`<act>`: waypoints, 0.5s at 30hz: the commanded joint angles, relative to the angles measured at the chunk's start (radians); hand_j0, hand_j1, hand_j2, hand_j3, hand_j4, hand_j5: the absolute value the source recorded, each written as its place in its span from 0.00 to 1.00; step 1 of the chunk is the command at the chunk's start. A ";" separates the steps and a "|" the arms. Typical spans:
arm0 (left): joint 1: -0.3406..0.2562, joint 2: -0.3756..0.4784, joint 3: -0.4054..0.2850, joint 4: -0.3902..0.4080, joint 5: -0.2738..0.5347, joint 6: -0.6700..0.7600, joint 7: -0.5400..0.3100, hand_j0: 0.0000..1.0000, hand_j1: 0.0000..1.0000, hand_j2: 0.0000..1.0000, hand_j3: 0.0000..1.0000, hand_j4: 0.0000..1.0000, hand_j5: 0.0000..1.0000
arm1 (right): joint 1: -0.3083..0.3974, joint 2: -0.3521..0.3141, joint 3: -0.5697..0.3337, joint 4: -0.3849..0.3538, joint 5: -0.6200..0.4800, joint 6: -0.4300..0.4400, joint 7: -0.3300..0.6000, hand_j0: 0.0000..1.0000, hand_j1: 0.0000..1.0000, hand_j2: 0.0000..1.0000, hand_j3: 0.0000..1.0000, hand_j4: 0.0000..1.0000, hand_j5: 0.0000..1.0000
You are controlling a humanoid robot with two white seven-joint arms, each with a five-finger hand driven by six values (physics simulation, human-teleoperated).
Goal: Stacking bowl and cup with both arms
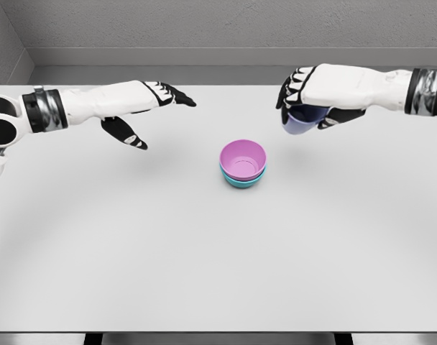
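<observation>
Matt, smooth plastic look on the pink bowl (pixel 243 159) and the teal bowl (pixel 243 180) beneath it. Same dull plastic finish on the lavender cup (pixel 302 123). Smooth, matt, pale grey on the table (pixel 204 251). Glossy white hard shells with black matt finger pads on the left hand (pixel 143 108) and right hand (pixel 315 97). Rough, grainy grey on the wall (pixel 204 25).

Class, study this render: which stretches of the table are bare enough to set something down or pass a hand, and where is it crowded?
Bare: the table front, between the near edge and the stacked bowls; also the strips left and right of the bowls. Crowded: the far side, where the open left hand hovers, and the right hand holds a purple cup above the surface.
</observation>
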 commanded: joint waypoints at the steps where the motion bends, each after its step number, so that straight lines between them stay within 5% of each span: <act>1: 0.000 0.002 0.002 0.000 0.006 0.003 0.001 1.00 1.00 1.00 1.00 1.00 1.00 | 0.000 0.020 0.019 -0.002 -0.006 0.003 -0.001 0.52 0.52 0.52 0.52 0.52 0.52; 15: 0.009 0.008 0.002 0.000 0.006 0.003 0.001 1.00 1.00 1.00 1.00 1.00 1.00 | -0.031 0.055 0.076 -0.054 -0.004 0.003 -0.001 0.52 0.52 0.52 0.52 0.52 0.52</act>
